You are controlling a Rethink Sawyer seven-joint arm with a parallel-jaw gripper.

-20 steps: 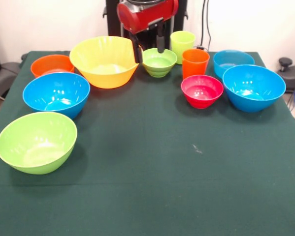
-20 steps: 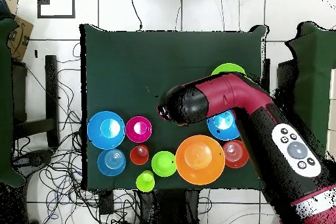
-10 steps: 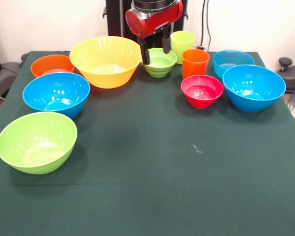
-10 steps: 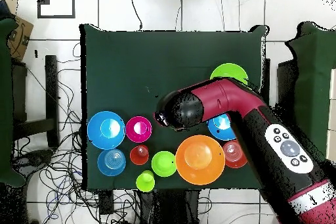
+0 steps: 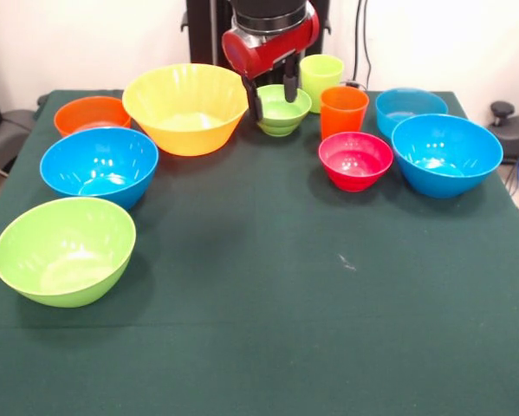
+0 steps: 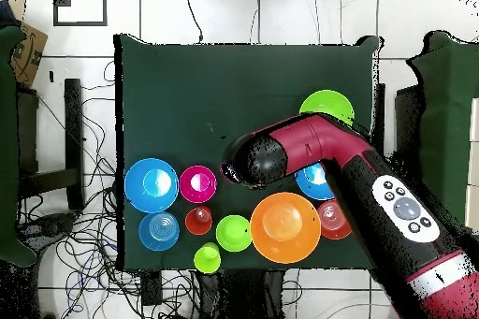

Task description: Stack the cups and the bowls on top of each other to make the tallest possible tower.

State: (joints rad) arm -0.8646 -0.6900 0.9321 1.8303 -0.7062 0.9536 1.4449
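All bowls and cups stand upright, mouths up; nothing is stacked. The gripper (image 5: pixel 272 97) hangs at top centre of the front view, fingers spread, high in front of the small green bowl (image 5: pixel 282 111) and gripping nothing.

Count:
- two cups, yellow-green (image 5: pixel 321 78) and orange (image 5: pixel 343 111);
- eight bowls, including the yellow bowl (image 5: pixel 184 107) at upper left.

A second earlier the gripper sat slightly higher and further left; the bowls are unmoved.

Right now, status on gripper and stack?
Gripper open, fingers high in front of small green bowl. No tower yet; all bowls and cups separate. Yellow bowl close beside the finger at left in the front view.
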